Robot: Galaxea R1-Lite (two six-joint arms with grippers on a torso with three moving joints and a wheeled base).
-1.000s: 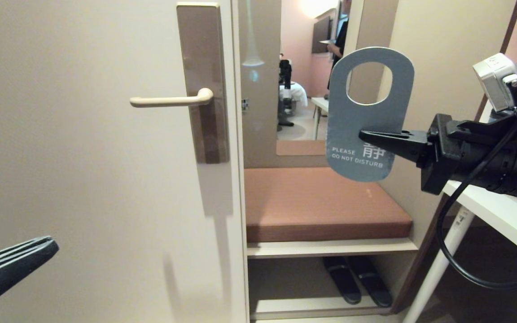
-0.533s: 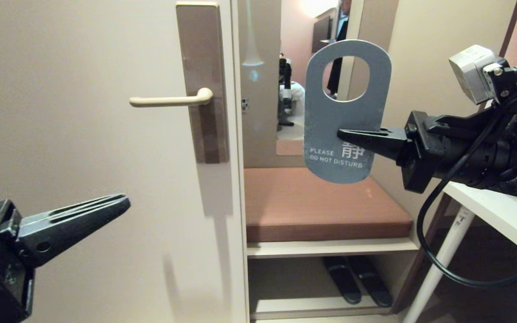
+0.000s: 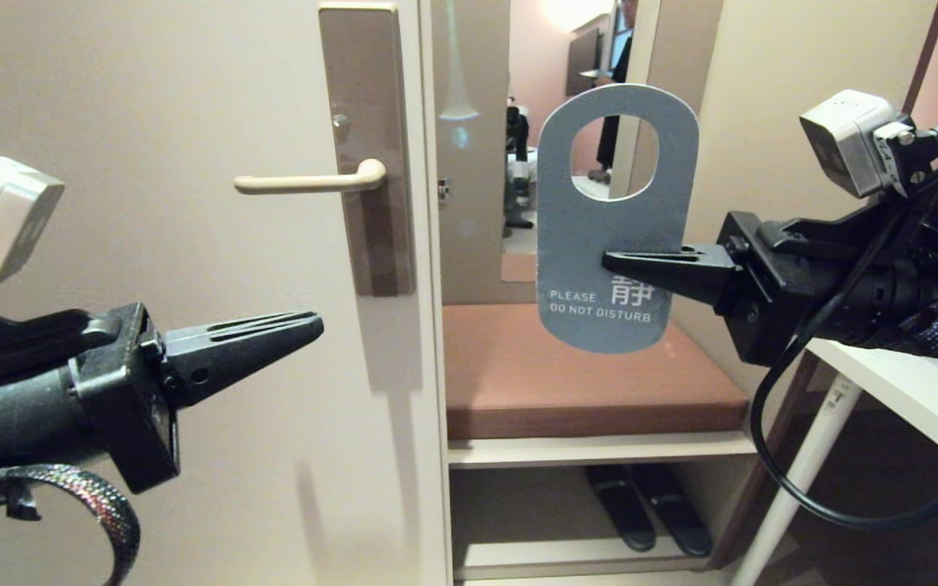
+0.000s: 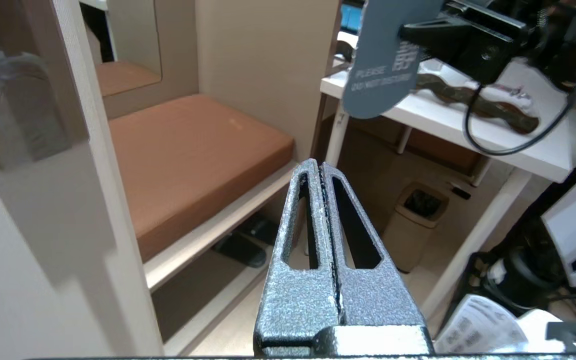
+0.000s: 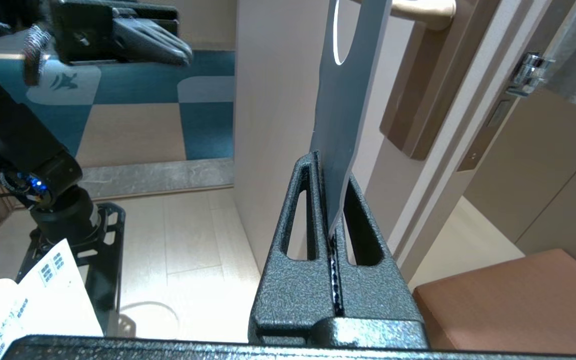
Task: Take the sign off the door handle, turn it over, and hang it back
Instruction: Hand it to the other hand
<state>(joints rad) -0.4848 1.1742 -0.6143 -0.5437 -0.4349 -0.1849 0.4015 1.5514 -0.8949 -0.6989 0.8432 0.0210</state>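
Blue-grey face outward, the sign [image 3: 606, 236] hung in open air to the right of the door's edge, upright, its oval hole uppermost and the words "PLEASE DO NOT DISTURB" readable near its lower end. The right gripper [image 3: 609, 262] reached in from the right, level, its jaws pinching the sign's right edge about halfway down. The door handle [image 3: 310, 182] stood bare on its brown plate [image 3: 367, 122], well apart from the sign. The left gripper [image 3: 316, 325] pointed rightward below the handle, in front of the cream door [image 3: 111, 122], jaws pressed together on nothing. A brown cushioned bench [image 3: 583, 382] lay beyond the doorway.
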